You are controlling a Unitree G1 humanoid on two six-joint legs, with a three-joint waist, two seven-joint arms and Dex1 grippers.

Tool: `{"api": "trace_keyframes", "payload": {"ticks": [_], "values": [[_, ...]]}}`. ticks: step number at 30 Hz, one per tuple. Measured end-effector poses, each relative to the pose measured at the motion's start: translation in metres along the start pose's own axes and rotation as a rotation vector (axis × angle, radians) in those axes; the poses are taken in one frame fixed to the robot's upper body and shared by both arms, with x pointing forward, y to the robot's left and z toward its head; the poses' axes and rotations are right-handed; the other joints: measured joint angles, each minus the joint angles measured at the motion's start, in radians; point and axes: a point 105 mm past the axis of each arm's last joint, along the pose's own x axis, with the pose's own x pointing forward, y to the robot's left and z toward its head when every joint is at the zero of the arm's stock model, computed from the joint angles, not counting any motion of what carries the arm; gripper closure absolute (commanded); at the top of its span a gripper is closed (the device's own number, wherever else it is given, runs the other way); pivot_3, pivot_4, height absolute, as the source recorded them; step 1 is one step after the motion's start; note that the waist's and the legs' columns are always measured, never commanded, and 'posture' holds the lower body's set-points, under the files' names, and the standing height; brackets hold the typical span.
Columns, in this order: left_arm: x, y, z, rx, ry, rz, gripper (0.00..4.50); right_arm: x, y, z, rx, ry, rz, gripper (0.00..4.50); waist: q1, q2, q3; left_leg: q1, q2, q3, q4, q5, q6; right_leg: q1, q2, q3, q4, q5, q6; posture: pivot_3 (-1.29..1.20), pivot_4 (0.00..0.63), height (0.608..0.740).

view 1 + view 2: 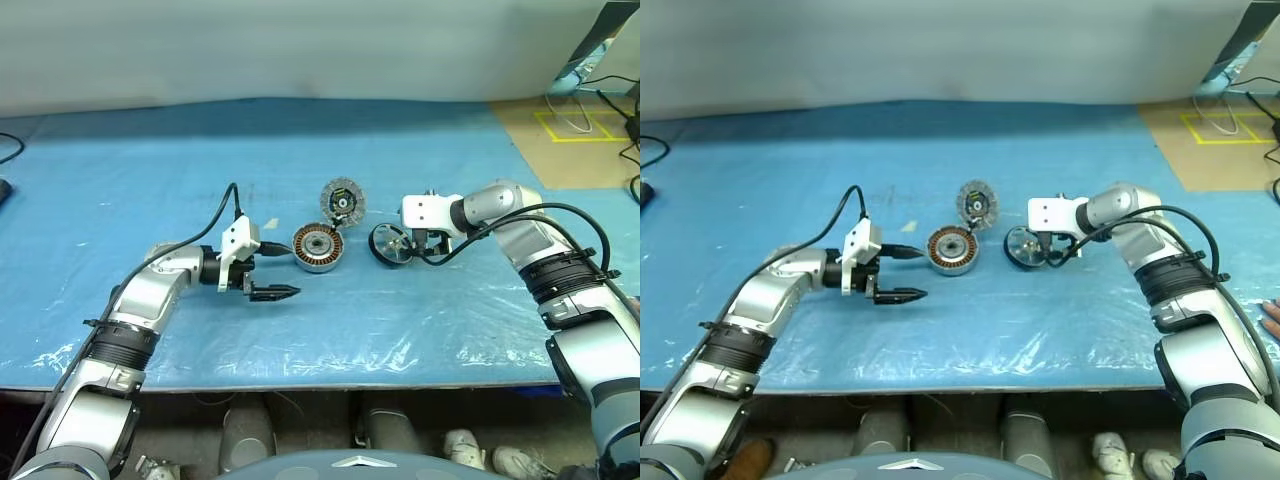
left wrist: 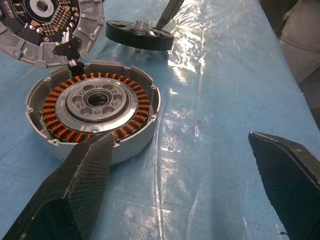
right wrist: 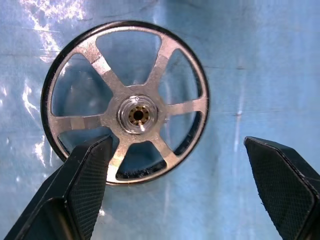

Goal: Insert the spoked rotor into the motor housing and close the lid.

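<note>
You have three motor parts on blue plastic-covered counter (image 1: 420, 320), one of each. Short round silver-grey motor housing (image 1: 317, 247) with copper windings sits mid-counter, open side facing up. Round grey ribbed lid (image 1: 342, 201) with black centre leans just beyond it, far side. Small silver six-spoke rotor (image 3: 125, 102) with dark rim lies right of housing. Left pincer (image 1: 274, 274), fingers apart, empty, near-left of housing. Right pincer (image 3: 175, 185), fingers apart, over rotor, not gripping.
</note>
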Motion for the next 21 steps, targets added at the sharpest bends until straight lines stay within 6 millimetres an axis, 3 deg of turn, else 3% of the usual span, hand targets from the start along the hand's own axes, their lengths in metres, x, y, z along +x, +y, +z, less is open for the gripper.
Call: {"api": "trace_keyframes", "payload": {"ticks": [7, 21], "values": [[0.001, -0.001, -0.001, -0.003, -0.003, 0.000, 0.00, -0.005, -0.003, 0.013, -0.083, -0.035, 0.003, 0.04, 0.003, 0.000, 0.000, 0.000, 0.000, 0.000, 0.000, 0.000, 0.000, 0.000, 0.000, 0.000, 0.000, 0.000, 0.000, 0.00, 0.150, 0.740], [0.004, -0.002, -0.004, -0.012, -0.006, 0.001, 0.00, 0.005, 0.016, 0.031, -0.201, -0.091, 0.102, 0.04, 0.002, 0.000, 0.000, 0.000, 0.000, 0.000, 0.000, 0.000, 0.000, 0.000, 0.000, 0.000, 0.000, 0.000, 0.000, 0.00, 0.150, 0.740]]}}
